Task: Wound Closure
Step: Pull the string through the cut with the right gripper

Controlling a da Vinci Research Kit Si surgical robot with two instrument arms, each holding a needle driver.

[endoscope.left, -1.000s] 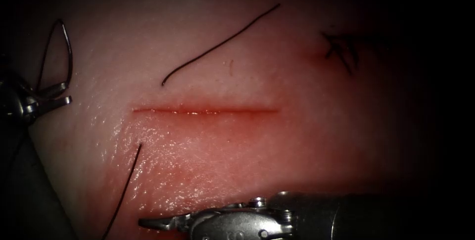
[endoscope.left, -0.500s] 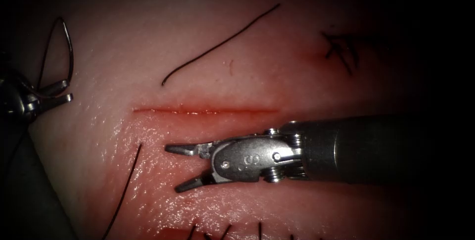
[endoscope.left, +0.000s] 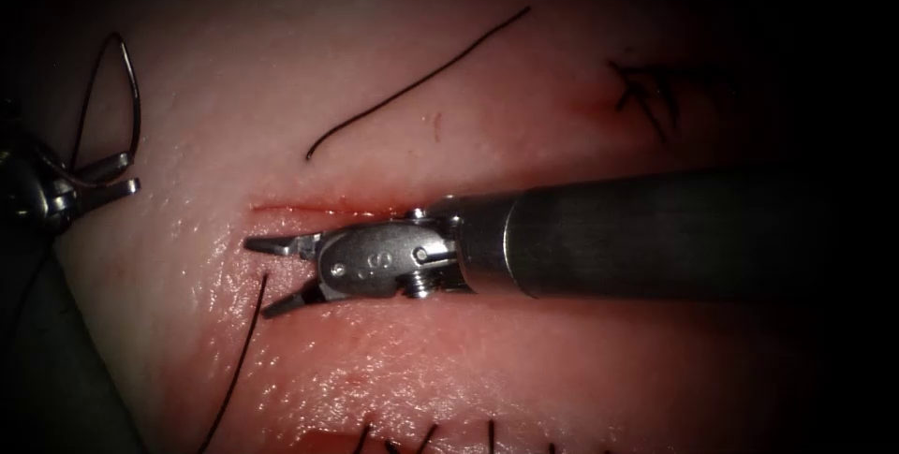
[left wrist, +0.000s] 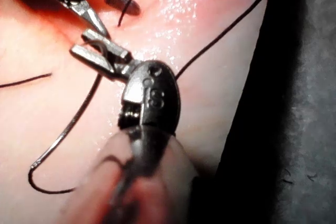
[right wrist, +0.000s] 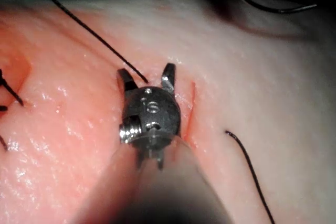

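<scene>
The curved needle (endoscope.left: 126, 89), thin, stiff and slippery, lies near one end between the parted jaws of the left claw (endoscope.left: 117, 176), clear of the tissue (endoscope.left: 524, 370), left of the cut (endoscope.left: 309, 208). The right claw (endoscope.left: 272, 273) is spread wide, empty.

The right stretch of the cut (endoscope.left: 314, 208) is covered by the shaft of the right tool (endoscope.left: 257, 278) at mid-frame. The left tool (endoscope.left: 131, 173) is cut off by the left edge, and its wrist is lost in shadow. The thread (endoscope.left: 239, 360) at lower left is cut off by the bottom edge, as are the stitches (endoscope.left: 426, 435) at bottom centre. The strands of the knot (endoscope.left: 646, 94) at upper right cannot be told apart. In both wrist views the shafts are blurred.
</scene>
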